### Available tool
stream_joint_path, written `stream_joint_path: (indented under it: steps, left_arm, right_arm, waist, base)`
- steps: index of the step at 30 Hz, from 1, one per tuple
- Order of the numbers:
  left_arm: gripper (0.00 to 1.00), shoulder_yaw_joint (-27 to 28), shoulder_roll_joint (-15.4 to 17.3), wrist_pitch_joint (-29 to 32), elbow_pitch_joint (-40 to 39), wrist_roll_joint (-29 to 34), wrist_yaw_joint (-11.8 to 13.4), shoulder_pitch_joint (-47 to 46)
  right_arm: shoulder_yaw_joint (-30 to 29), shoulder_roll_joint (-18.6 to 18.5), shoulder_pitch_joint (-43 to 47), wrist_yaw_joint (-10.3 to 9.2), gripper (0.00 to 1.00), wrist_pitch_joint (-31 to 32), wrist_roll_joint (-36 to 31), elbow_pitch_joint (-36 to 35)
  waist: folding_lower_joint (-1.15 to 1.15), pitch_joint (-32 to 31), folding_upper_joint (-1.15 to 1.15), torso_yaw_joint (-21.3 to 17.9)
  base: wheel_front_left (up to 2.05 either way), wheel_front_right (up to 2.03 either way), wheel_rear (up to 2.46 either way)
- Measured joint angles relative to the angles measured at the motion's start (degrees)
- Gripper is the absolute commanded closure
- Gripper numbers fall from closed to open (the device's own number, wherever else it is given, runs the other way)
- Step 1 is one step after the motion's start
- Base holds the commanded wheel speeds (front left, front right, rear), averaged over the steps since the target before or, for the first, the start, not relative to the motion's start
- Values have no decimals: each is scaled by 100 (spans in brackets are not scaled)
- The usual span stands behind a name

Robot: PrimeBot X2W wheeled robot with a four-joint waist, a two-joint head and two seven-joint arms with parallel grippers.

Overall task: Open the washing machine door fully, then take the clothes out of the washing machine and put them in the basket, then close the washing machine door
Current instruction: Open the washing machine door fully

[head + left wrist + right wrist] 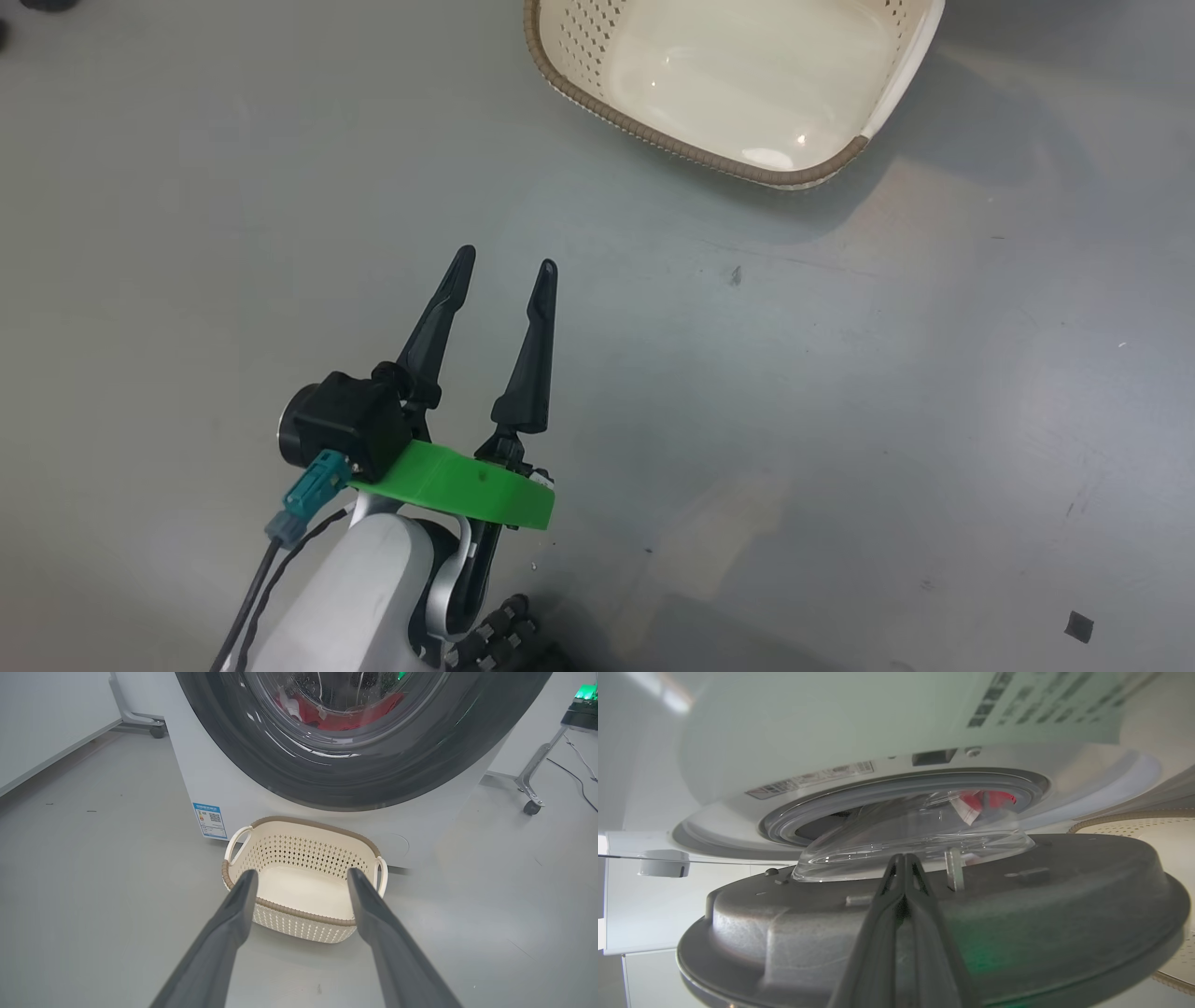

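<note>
the head view looks down on the left claw [506, 259], its two fingers spread wide with nothing between them, hanging over the bare grey floor [840, 420]. the basket [653, 142] sits beyond it, empty.

the left wrist view adds the machine [224, 779]. the basket stands on the floor just in front of the machine, under the door [261, 751]. the door's black rim faces this camera, and the red clothes [355, 716] show through its glass, inside the machine. a blue sticker [210, 820] marks the machine's lower corner, beside one basket handle. a wheeled stand [532, 772] is off to one side of the machine, well apart from the basket.

the right wrist view gives the other side of the door: its grey inner face [1041, 896] and clear glass bowl [901, 835] stand a little off the machine's rubber ring [878, 791], so the door is ajar, not wide open. the right claw [903, 858] is pressed together, empty, its tips low against the inner face at the foot of the bowl; i cannot tell if they touch it. the bowl partly blocks the machine's opening, and a patch of red clothes shows past it in the drum.
</note>
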Motion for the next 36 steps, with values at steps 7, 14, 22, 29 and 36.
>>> stream_joint_path:
  steps: [7, 14, 22, 29, 36]
  left_arm:
    - [0, 10, 0, 0, 56, 8, 0, 1]
    - [0, 22, 1, 0, 124, 55, 0, 3]
    - [0, 93, 1, 0, 203, 73, 0, 75]
    - [0, 131, 2, 0, 259, 112, 0, 191]
    - [0, 177, 3, 0, 304, 171, 0, 209]
  right_arm:
    - [8, 10, 239, 0, 100, 102, 4, 21]
    - [-20, 54, 515, -1, 100, 152, 55, 21]
    - [-34, 159, 826, -1, 100, 274, 170, 26]
    - [-20, 231, 1096, -1, 100, 407, 198, 47]
    - [68, 304, 1399, 0, 100, 553, 196, 70]
  waist:
    - [0, -160, 0, -28]
    - [0, -360, 0, -36]
    - [0, -604, 0, -53]
    - [0, -815, 0, -73]
    - [0, -1021, 0, -107]
  base:
    - [0, 0, 0]
    - [0, 0, 0]
    - [0, 0, 0]
    - [0, 0, 0]
    - [0, 0, 0]
